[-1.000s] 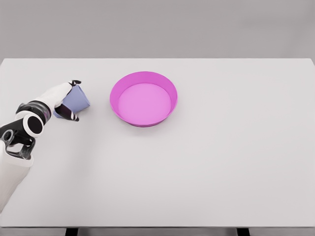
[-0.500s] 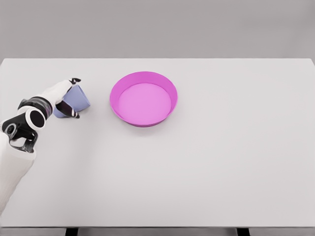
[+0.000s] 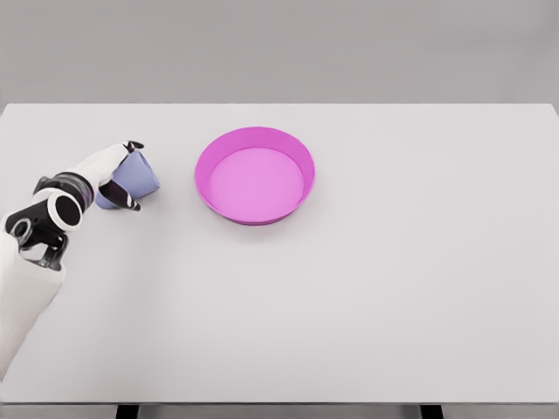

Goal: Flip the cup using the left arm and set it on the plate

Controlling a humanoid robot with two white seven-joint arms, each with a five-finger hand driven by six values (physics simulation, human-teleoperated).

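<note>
cup [image 3: 135,178]: small, lavender-blue, tipped on its side | count: 1 cup, 1 magenta plate [image 3: 254,175], 1 robot hand in view | left robot hand [image 3: 116,175] fingers curled round cup, dark fingertips above and below it | cup at counter [image 3: 367,288] left side, apart from plate

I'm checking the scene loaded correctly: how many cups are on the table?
1. The lavender cup is near the table's left edge, left of the pink plate, held in the left hand. Nothing in view could hide another.
</note>
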